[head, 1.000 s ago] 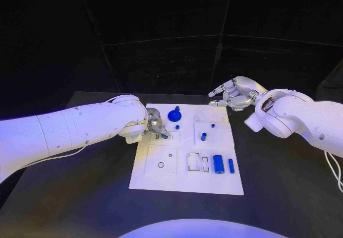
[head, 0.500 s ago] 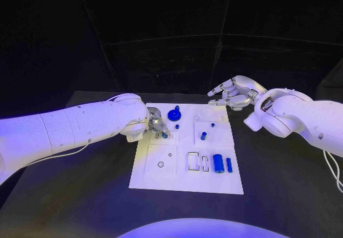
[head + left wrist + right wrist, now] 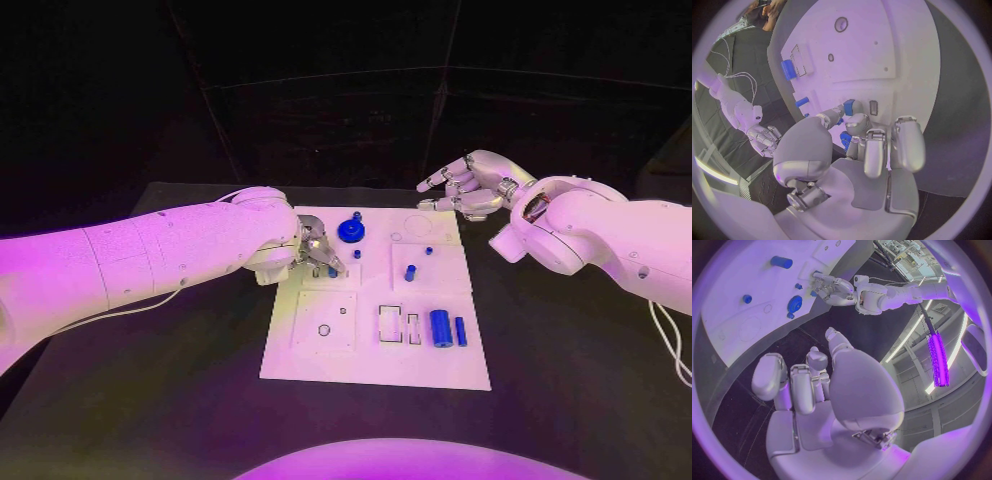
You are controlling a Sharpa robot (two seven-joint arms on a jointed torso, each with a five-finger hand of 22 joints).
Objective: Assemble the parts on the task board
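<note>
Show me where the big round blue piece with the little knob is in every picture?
Head view: the big round blue piece sits near the far edge of the white task board, right of the left hand.
Left wrist view: I cannot pick it out.
Right wrist view: it lies on the board beyond the right hand.
Shared landmark: the thick blue cylinder.
</note>
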